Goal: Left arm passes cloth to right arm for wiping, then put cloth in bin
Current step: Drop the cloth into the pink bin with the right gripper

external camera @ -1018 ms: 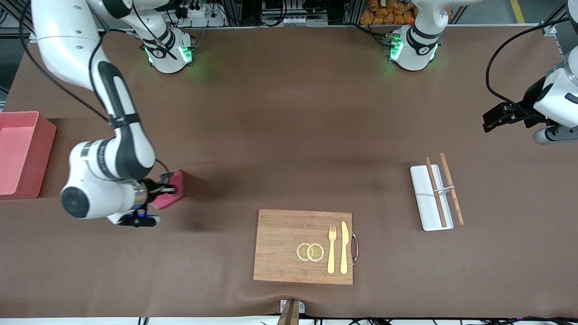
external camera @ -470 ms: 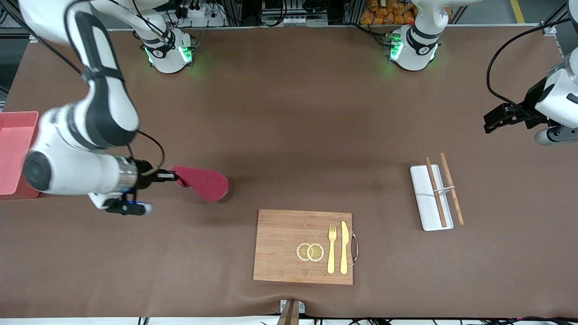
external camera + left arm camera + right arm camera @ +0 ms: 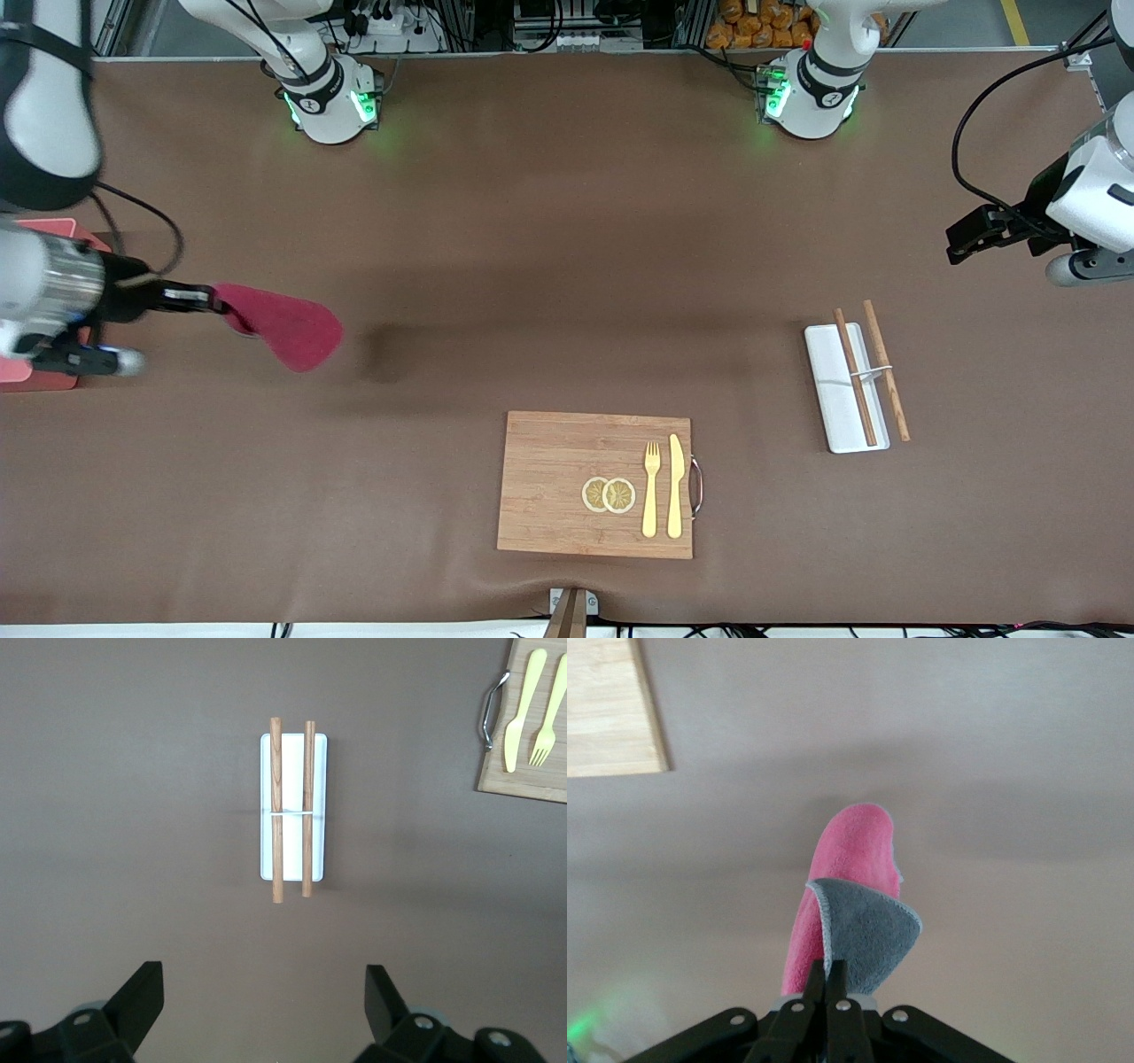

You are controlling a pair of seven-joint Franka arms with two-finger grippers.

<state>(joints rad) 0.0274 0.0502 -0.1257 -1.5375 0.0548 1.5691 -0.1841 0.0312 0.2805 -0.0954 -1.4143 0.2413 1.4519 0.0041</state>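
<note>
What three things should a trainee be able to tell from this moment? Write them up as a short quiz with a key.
1. True or false: the right gripper is shut on the cloth.
2. What lies across the white tray? A) fork B) chopsticks C) lemon slices
3. Fill in: the left gripper hangs open over the ____ arm's end of the table.

Key: 1 true. 2 B, the chopsticks. 3 left. The bin shows partly under the right arm.
</note>
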